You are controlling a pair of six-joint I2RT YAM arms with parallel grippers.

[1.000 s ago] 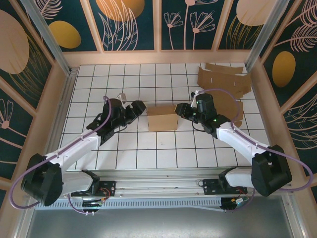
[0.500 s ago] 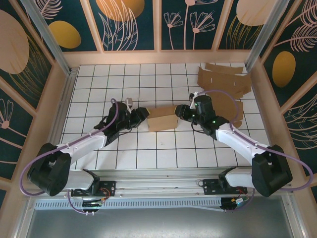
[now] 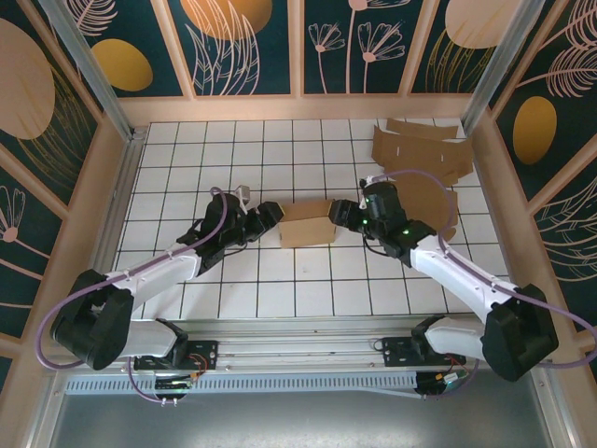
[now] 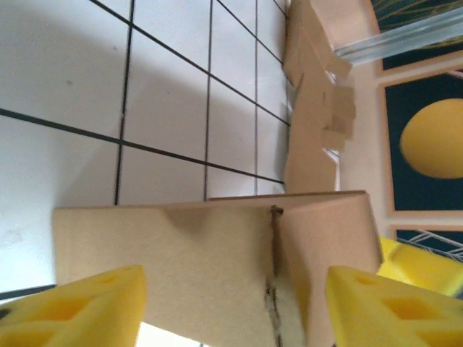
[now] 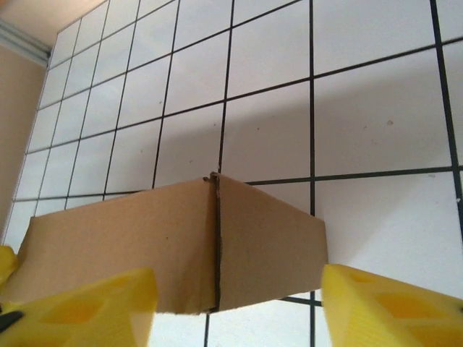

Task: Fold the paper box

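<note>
1. Sitting on the gridded table (image 3: 233, 280) between your two arms, the paper box (image 3: 308, 224) stands half-formed, a seam running down each end face;
2. Your left gripper (image 3: 270, 213) straddles one end with fingers spread wide, gripping nothing; the right gripper (image 3: 343, 213) mirrors it at the other; likely you're bracing both ends to square it;
3. Spare flat cardboard (image 3: 420, 159) lies well apart, far right.

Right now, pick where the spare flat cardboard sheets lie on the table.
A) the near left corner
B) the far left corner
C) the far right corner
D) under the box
C: the flat cardboard sheets lie in the far right corner of the table, well away from the box in the middle.
</note>
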